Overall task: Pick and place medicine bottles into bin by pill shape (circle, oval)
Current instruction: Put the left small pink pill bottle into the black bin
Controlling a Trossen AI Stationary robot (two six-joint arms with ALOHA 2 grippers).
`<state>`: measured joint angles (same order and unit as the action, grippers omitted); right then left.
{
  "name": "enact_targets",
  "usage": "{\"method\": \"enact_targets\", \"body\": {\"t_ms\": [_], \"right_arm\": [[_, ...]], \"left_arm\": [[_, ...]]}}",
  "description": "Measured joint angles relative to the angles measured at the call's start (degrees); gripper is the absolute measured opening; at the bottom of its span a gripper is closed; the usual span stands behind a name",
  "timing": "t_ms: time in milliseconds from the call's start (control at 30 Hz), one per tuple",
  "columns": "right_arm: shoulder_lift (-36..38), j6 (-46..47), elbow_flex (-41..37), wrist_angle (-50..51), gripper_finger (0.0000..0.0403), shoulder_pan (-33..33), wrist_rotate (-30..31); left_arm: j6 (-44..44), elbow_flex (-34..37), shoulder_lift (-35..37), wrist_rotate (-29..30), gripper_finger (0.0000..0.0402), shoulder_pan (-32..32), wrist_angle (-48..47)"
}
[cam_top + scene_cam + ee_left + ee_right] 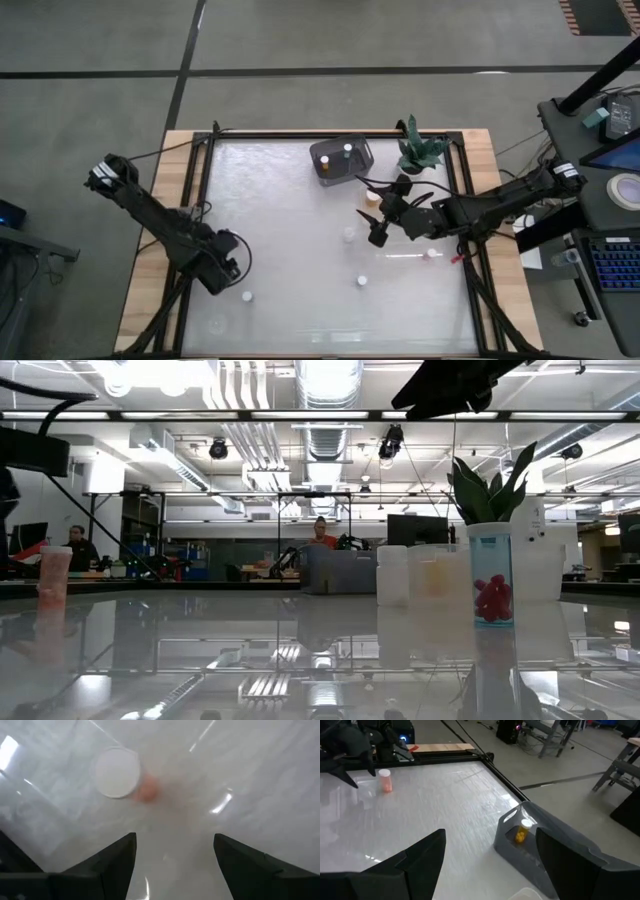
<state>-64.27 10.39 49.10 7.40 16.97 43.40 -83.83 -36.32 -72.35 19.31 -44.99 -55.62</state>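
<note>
Bottle (117, 772) upright at eleven o'clock off left gripper (174, 851), jaws spread, empty; right gripper (377, 222) farther, also spread.

the left claw (172, 865) hangs open above an upright white-capped orange bottle (118, 773) on the table (260, 765).

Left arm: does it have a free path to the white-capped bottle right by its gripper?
Probably yes. The left gripper is open, and the white-capped bottle stands upright just ahead of its fingers on bare table, with nothing between them. The right gripper is far across the table.
</note>
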Motion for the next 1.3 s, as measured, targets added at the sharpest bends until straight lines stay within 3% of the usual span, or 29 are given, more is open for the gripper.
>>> {"method": "enact_targets", "body": {"t_ms": [333,633,1300], "right_arm": [[0.0,-0.2,0.0,-0.3,0.0299,0.0,0.1],[0.0,-0.7,0.0,-0.9,0.0299,0.0,0.1],[-0.1,-0.5,0.0,-0.9,0.0297,0.0,0.2]], "left_arm": [[-8.1,4.0,-1.9,7.9,0.0250,0.0,0.7],[-10.3,7.1,-3.3,13.6,0.0230,0.0,7.5],[-9.4,6.9,-5.6,15.1,0.0069,0.0,8.7]]}}
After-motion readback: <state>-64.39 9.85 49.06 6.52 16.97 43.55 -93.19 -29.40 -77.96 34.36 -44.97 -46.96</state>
